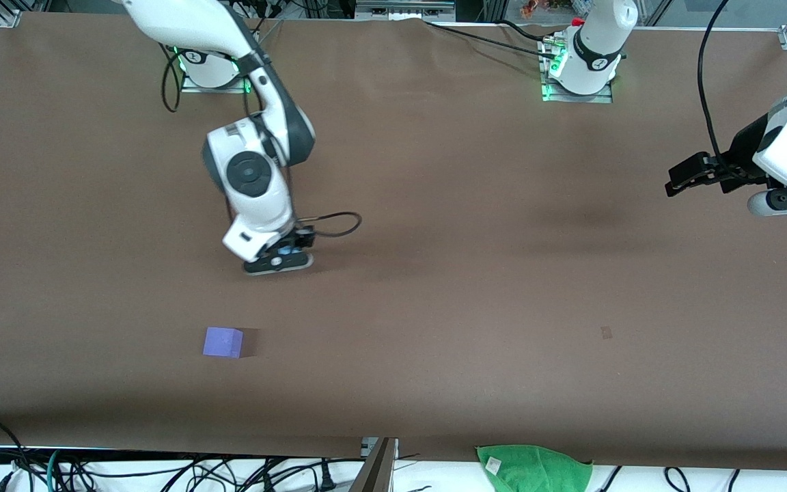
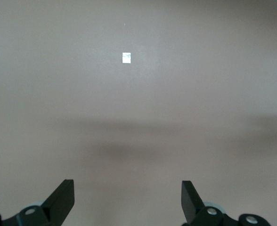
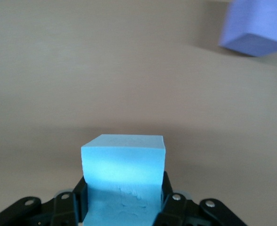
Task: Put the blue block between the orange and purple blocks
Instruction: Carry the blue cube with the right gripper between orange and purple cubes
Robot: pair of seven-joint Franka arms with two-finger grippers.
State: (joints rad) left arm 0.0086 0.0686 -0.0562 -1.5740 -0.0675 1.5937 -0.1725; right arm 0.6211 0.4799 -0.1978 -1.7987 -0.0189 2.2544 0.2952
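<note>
Right wrist view: matte sky-blue block [image 3: 123, 165]

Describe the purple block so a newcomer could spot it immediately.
On the brown table, look toward the right arm's end, nearer the front camera than the right gripper. The purple block sits there alone, a plain violet cube, darker than the blue block held in that gripper.

Front view: high, facing both bases, whole table [image 1: 434, 273]. Left wrist: looks down on bare tabletop. Right wrist: close, low; shares purple block [image 1: 223, 342] [image 3: 258, 28] with front view
</note>
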